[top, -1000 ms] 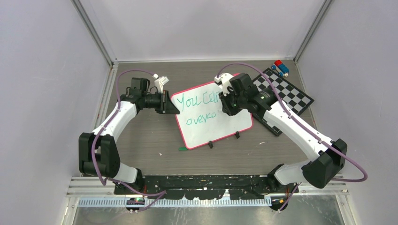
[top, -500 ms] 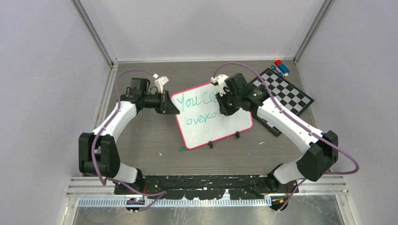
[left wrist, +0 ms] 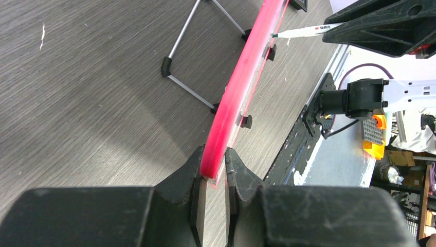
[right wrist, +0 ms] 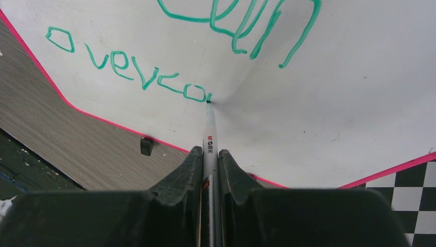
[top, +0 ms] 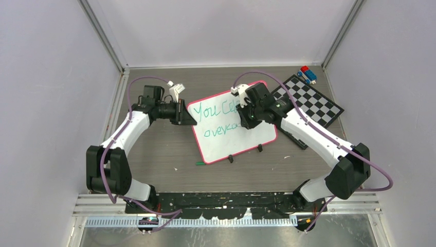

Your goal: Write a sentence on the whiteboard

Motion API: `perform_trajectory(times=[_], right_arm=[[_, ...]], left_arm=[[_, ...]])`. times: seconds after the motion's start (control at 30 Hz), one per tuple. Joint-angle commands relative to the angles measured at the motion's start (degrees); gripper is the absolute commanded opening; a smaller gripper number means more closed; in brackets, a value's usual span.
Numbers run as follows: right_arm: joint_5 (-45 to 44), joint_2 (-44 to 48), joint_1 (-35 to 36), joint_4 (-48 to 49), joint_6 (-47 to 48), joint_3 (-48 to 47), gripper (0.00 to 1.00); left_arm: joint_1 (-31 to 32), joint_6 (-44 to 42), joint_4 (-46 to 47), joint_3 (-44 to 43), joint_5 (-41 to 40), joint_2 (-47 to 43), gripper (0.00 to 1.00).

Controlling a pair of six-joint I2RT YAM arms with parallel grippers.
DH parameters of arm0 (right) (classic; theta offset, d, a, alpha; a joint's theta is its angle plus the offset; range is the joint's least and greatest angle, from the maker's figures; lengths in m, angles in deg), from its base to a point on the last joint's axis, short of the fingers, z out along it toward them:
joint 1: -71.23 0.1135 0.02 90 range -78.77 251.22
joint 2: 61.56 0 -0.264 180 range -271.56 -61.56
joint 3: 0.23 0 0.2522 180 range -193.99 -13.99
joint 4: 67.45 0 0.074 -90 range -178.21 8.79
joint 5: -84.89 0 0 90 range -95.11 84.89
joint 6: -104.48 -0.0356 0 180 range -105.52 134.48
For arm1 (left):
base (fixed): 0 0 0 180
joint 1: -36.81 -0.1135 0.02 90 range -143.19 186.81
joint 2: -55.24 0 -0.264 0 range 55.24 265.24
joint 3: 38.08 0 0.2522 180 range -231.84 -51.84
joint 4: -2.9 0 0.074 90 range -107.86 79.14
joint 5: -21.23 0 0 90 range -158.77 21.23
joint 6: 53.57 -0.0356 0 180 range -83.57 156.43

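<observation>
Right gripper presses marker beside green writing "overco".

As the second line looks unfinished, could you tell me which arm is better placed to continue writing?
Right: the right end effector is shut on the marker, whose tip touches the whiteboard just after the green writing "overco". The left end effector grips the whiteboard's edge, steadying it.

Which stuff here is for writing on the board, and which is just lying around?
For the job: whiteboard, green writing, marker, left gripper pinching the board's rim, right gripper holding the marker.
Lying about: checkered board, red and blue blocks in the far corner.
</observation>
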Motion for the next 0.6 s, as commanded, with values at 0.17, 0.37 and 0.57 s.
perform_trajectory(times=[0.17, 0.37, 0.57], right_arm=[[-0.1, 1.2, -0.1, 2.0, -0.5, 0.4, 0.0], [-1.2, 0.0, -0.7, 2.0, -0.1, -3.9, 0.0], [-1.3, -0.1, -2.4, 1.5, 0.4, -4.5, 0.0]], left_arm=[[0.0, -0.4, 1.3, -0.8, -2.6, -0.1, 0.0], [0.0, -0.4, 1.0, -0.9, -2.7, -0.2, 0.0], [0.1, -0.5, 0.7, -1.0, -2.6, -0.4, 0.0]])
